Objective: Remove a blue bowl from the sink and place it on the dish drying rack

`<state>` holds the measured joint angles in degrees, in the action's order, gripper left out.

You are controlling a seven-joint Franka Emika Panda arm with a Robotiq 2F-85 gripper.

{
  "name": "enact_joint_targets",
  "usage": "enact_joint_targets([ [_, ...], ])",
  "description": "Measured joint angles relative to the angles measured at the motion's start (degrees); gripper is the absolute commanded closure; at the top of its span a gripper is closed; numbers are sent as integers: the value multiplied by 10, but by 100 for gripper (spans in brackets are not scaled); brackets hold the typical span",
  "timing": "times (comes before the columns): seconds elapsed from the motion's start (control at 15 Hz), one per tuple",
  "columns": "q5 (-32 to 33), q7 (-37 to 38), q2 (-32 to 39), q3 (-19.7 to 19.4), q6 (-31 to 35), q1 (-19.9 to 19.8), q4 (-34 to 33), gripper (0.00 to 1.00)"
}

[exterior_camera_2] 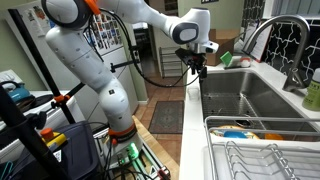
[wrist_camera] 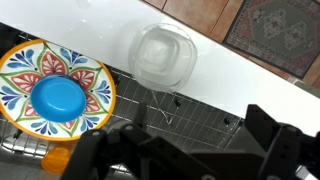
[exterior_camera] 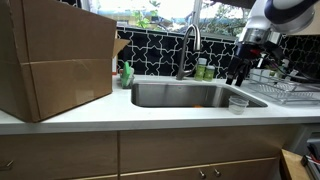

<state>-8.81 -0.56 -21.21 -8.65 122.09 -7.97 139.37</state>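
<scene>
My gripper (wrist_camera: pixel 183 135) is spread wide with nothing between the fingers (wrist_camera: pixel 110 150); in the wrist view they show as two dark shapes well apart at the bottom edge. I hover above the sink's bottom grid (wrist_camera: pixel 135 100), whose thin bars run beneath me. The blue bowl (wrist_camera: pixel 58 97) is in the sink (exterior_camera: pixel 185 95): it sits upright in the middle of a colourful patterned plate (wrist_camera: pixel 88 70), and that plate lies on the grid, off to one side of my fingers. Just beyond the basin, on the white countertop (wrist_camera: pixel 230 70), stands a small clear cup (wrist_camera: pixel 165 55) (see-through, so easy to miss). In an exterior view my gripper (exterior_camera: pixel 238 70) hangs over the basin, beside its tall curved faucet (exterior_camera: pixel 188 50). A big cardboard box (exterior_camera: pixel 55 60) stands on the counter at the sink's far side.
</scene>
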Motion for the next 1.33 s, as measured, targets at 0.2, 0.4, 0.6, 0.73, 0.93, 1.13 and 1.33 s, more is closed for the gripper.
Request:
enact_joint_targets([
  [0.2,0,6,1,0,1,0,0,0],
  [0.4,27,52,27,-6,33,-28,-10,0],
  [0.6,65,92,83,-14,91,-60,-16,0],
  [0.73,72,116,129,-20,127,-70,-22,0],
  [0.93,68,139,199,-30,160,-71,-42,0],
  [1.13,66,156,265,-39,185,-72,-70,0],
  [1.33,58,163,330,-49,199,-72,-101,0],
])
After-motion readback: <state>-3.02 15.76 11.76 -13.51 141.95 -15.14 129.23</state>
